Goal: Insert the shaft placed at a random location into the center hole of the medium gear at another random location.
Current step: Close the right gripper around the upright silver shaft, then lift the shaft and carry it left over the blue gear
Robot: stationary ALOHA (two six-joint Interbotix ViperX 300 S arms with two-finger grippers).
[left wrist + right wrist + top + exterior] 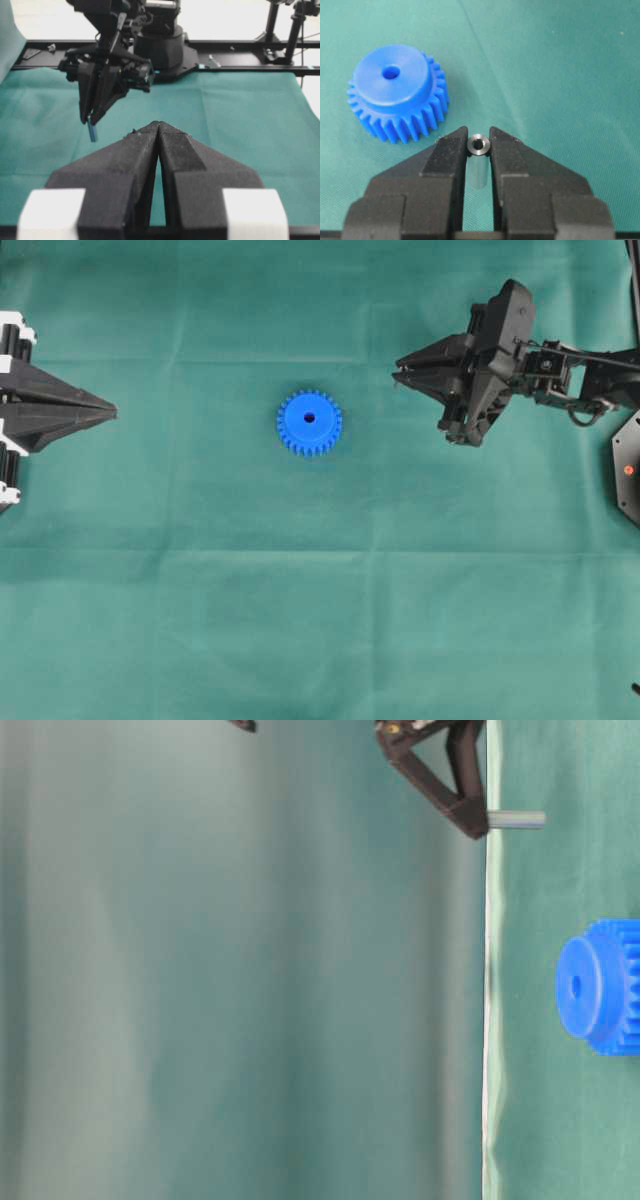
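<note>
The blue medium gear lies flat on the green cloth, hub up, its center hole showing dark. My right gripper is shut on the shaft, a small grey metal pin held upright between the fingertips. It is to the right of the gear and apart from it. In the table-level view the shaft sticks out past the fingertip. My left gripper is shut and empty at the left edge of the cloth, far from the gear.
A black round unit with a red light sits at the right edge. The right arm's black base and a black frame rail stand beyond the far edge of the cloth.
</note>
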